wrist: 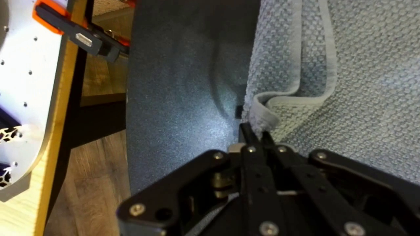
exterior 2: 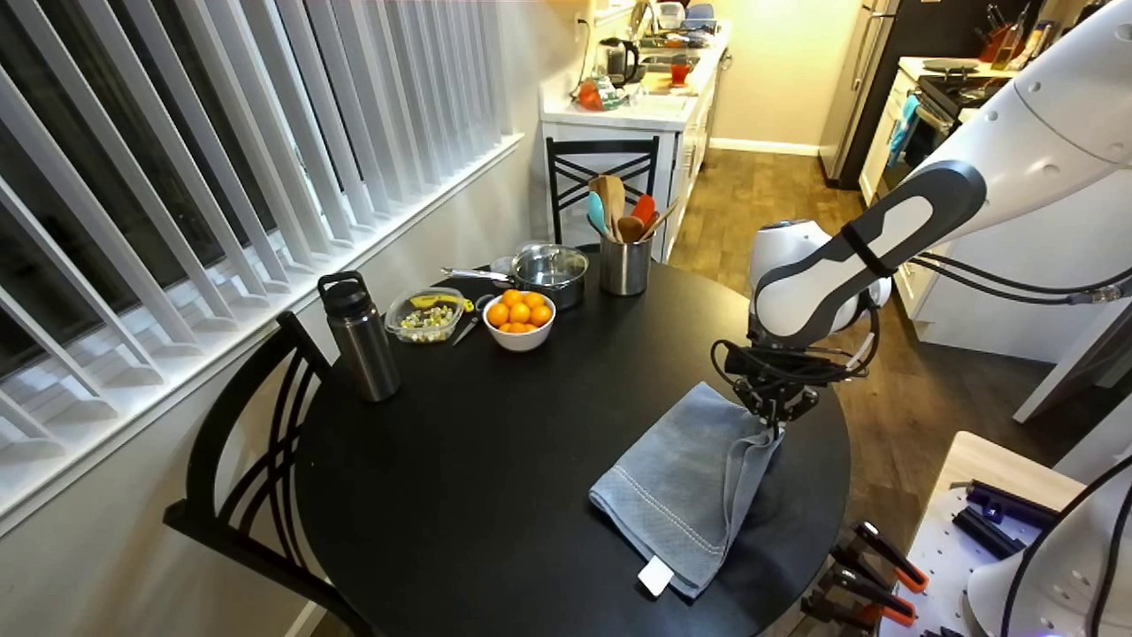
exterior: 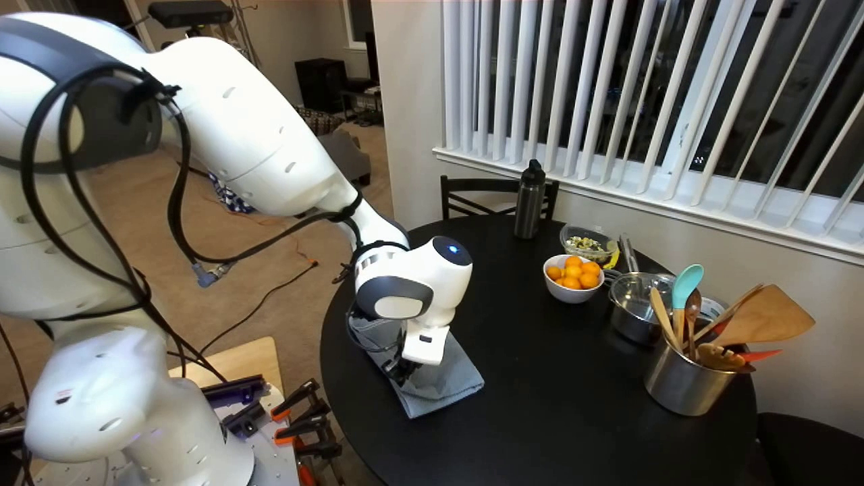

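A grey-blue towel [exterior 2: 672, 495], folded into layers, lies on the round black table near its edge. My gripper [wrist: 257, 131] points down at the towel's table-edge side and is shut on a bunched bit of its hemmed corner. In the wrist view that pinched fabric [wrist: 265, 116] rises between the two black fingertips, while the rest of the towel [wrist: 370, 75] spreads to the right. A fold is pulled up towards the gripper [exterior 2: 775, 426] in an exterior view. A white tag [exterior 2: 656, 576] sticks out at the opposite end. The arm partly covers the towel [exterior: 449, 378] in an exterior view.
On the table [exterior: 540, 405] stand a steel bottle [exterior 2: 363, 341], a bowl of oranges [exterior 2: 519, 334], a clear food container [exterior 2: 424, 317], a pot [exterior 2: 553, 274] and a utensil holder [exterior: 685, 388]. Orange-tipped clamps [exterior: 300, 418] sit on the robot's base beside the table edge.
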You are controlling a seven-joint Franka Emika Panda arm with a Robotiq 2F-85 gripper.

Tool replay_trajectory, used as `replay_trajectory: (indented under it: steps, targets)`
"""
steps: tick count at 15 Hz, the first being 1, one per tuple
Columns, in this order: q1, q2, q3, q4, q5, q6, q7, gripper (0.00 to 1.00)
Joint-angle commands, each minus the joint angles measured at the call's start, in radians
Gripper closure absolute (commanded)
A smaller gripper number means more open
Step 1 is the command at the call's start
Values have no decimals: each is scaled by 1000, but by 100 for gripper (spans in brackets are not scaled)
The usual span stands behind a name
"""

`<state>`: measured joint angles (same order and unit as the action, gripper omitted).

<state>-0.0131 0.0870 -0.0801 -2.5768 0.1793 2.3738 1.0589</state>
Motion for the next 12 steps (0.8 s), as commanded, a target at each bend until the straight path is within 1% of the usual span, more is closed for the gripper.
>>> replay_trajectory:
  steps: [1,3,7,8,9,12]
  targets:
    - [-12,-56,2,-32,-23,-57,-82,98]
    - [-7,-65,3,-45,-58,-67,-86,98]
    - [-7,-64,-1,-71,-164,-46,-53,98]
    - [-6,-61,-1,-73,-177,-51,-34,72]
    - [-5,-61,0,-75,-187,-53,-27,71]
    - [-2,-63,2,-85,-212,-41,-20,54]
